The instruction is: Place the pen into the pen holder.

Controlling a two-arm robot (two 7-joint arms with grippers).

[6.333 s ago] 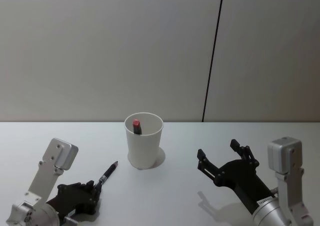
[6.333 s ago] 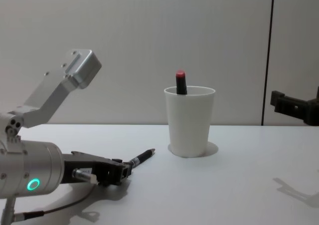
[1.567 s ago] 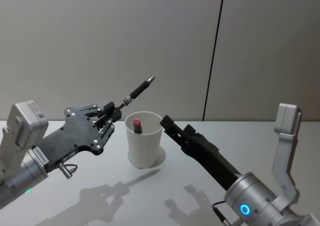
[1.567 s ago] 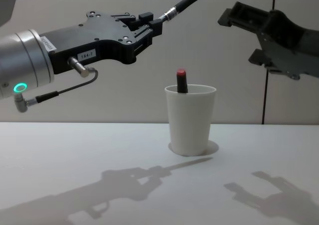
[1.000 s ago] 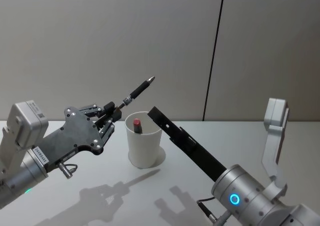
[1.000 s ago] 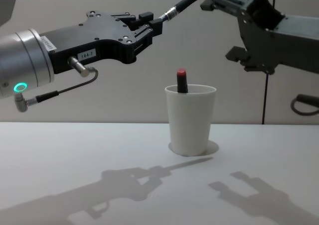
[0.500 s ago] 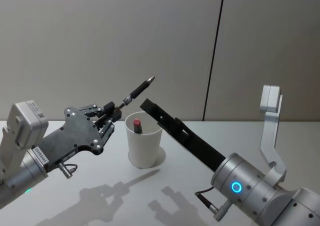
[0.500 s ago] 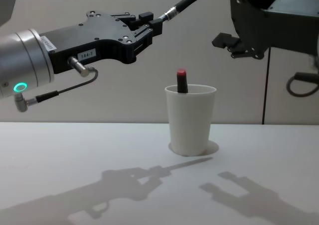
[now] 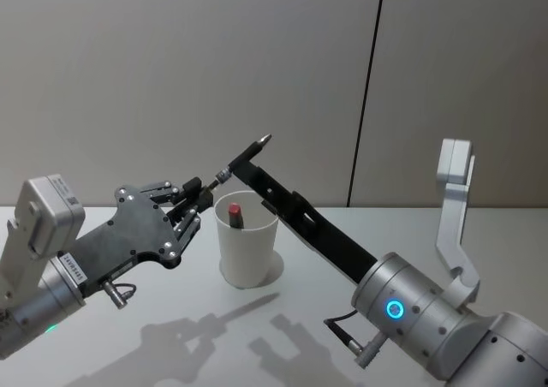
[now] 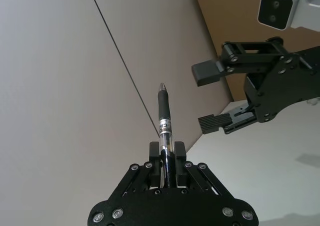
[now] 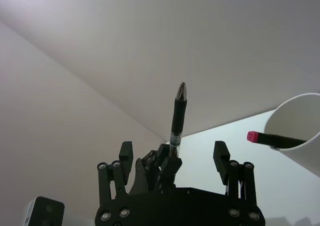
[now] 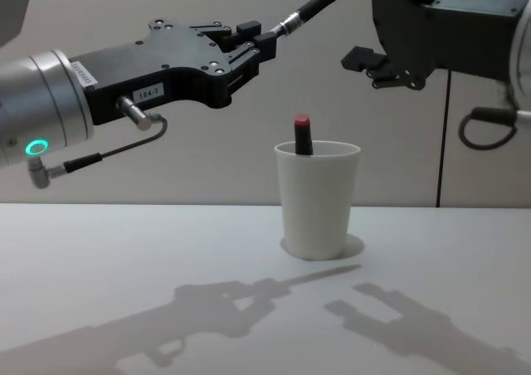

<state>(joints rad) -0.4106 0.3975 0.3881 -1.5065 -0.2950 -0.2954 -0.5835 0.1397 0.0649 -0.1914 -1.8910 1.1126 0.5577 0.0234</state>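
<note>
One pen (image 9: pixel 242 158) clamped in left tool (image 12: pixel 259 36) above pen holder (image 9: pixel 248 254); right tool (image 10: pixel 210 98) spread.

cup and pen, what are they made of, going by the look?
The cup: probably paper or thin plastic; matte white wall, rolled rim. The pen: likely plastic; glossy black grip, clear barrel section, silvery tip, perhaps metal. The left gripper holds it in the air; the right gripper, open, is near its tip.
</note>
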